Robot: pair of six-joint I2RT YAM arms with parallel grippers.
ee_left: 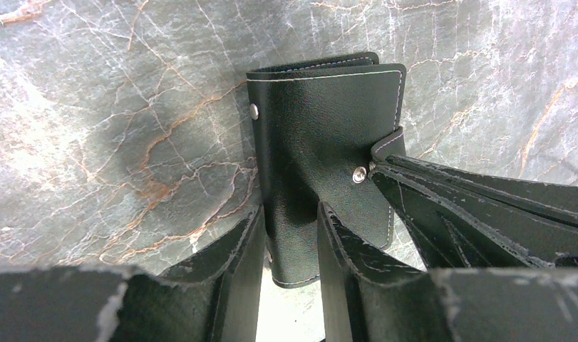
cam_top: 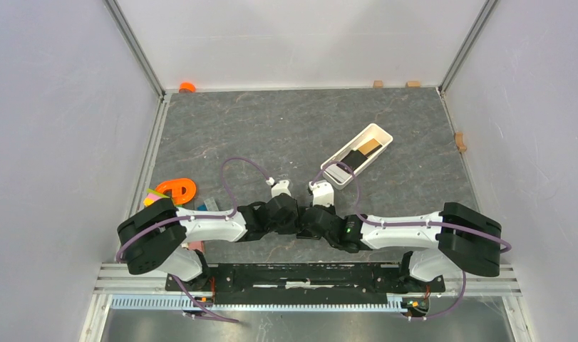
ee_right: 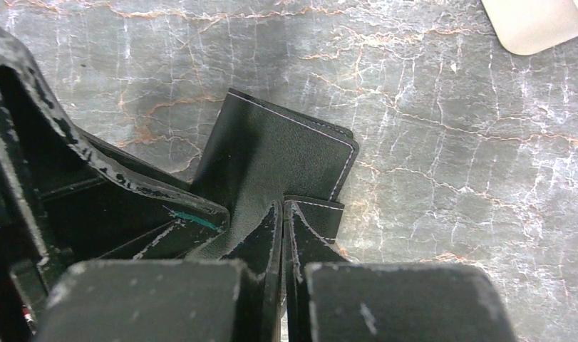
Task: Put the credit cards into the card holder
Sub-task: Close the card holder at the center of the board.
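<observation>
- Jaws of the left gripper (ee_left: 291, 214) squeeze the card holder (ee_left: 321, 121) at mid-table, and the right gripper (ee_right: 284, 210) jaws pinch its snap tab (ee_right: 316, 206).
- White tray (cam_top: 385, 135), well apart, holds the credit cards (cam_top: 370, 147).
- Step, I judge: opening the card holder. Next: free the tab, spread it open, then fetch a card.

Cards (cam_top: 364, 151) in white tray (cam_top: 380, 129) (upper right)

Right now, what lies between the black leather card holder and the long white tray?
Only bare grey marbled tabletop separates the black leather card holder from the long white tray, per the right wrist view.
</observation>
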